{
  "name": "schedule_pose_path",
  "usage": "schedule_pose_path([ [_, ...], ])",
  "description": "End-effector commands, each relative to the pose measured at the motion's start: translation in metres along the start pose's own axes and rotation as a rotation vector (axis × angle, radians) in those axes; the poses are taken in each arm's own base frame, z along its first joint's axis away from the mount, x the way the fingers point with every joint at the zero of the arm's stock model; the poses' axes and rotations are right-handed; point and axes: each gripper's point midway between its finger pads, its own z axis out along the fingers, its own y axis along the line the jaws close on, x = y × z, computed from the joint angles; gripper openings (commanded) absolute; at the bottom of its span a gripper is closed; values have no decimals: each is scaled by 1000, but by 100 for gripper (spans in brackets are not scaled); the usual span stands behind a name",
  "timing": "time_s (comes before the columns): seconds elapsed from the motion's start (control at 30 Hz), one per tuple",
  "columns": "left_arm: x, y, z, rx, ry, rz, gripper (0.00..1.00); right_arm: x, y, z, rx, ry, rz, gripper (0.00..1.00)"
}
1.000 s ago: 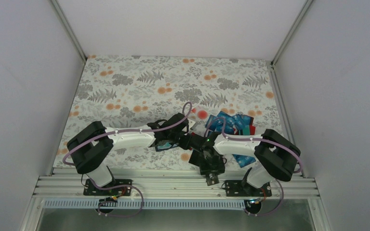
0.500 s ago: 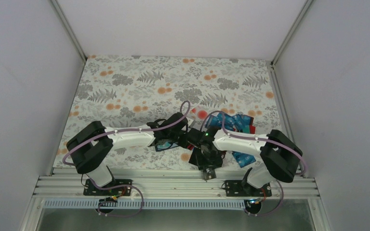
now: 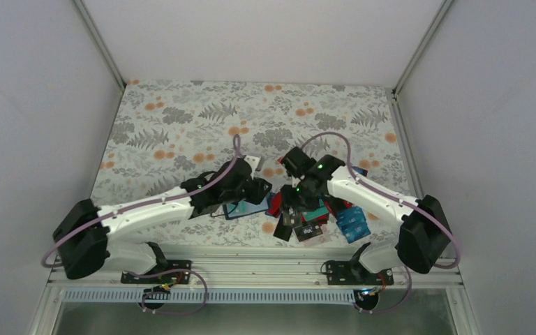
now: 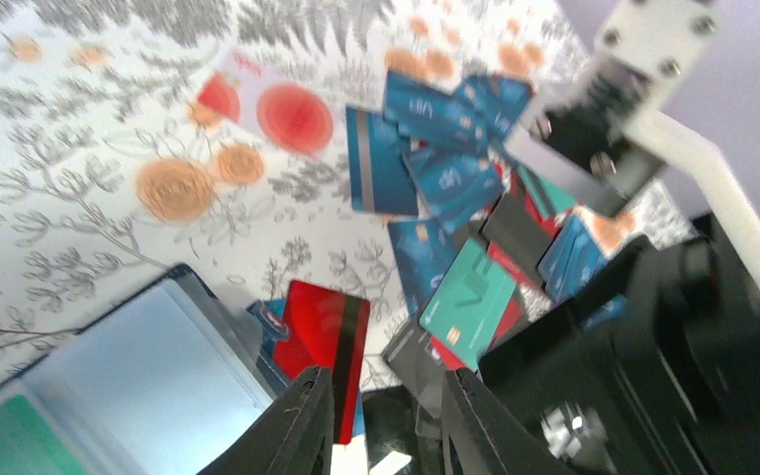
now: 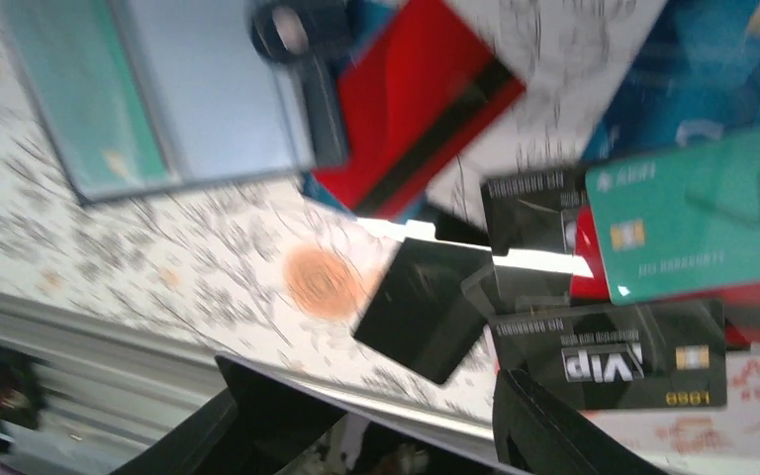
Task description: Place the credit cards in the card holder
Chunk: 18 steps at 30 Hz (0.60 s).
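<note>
- mostly what you see is cloth: a pale cloth (image 3: 181,132) printed with grey ferns and orange blossoms covers the whole table.
- plain white walls (image 3: 265,35) close the booth on 3 sides, with thin metal posts (image 3: 101,45) running up the back corners.
- a ribbed aluminium rail (image 3: 251,269) runs along the near edge, and both arms are bolted to it.
- the credit cards (image 4: 440,168) lie scattered and overlapping on the cloth, right of centre and towards the front.
- among them are several blue ones, a teal card (image 4: 467,302) and black cards (image 5: 421,307), the black ones nearest the rail.
- a white-pink card (image 4: 267,104) with red discs lies a little apart on the far side of the heap.
- the card holder (image 4: 148,381) lies opened flat on the cloth just left of the heap, its pale blue inside facing up.
- a red card (image 4: 322,356) with a black stripe lies right against the holder's edge, and the holder's clasp tab (image 5: 302,59) overlaps it in the right wrist view.
- the left gripper (image 4: 386,381) hangs over the holder's edge and the red card, fingers parted by a modest gap with nothing between them.
- the right gripper (image 5: 366,381) hangs over the black cards with its fingers about half open, gripping nothing.
- the 2 grippers sit close together at the middle front of the table.
</note>
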Motion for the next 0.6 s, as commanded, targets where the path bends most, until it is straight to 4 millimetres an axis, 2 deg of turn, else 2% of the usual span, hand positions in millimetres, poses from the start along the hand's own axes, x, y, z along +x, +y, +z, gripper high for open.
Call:
schedule_pose_path([
  [0.0,-24,-8,-30,66,-132,-43,29,-55,28,-31,-129,-149,-5,54],
  [0.13,-26,-39,-42,243,-136,-5,30,-87,51,-60,-234,-239,-6,54],
  [0.3,-30,-64,-48,370,-142,35,31,-104,72,-85,-322,-295,-40,54],
  [0.57,-38,-54,-43,320,-176,-19,30,-107,88,-108,-413,-332,-85,54],
])
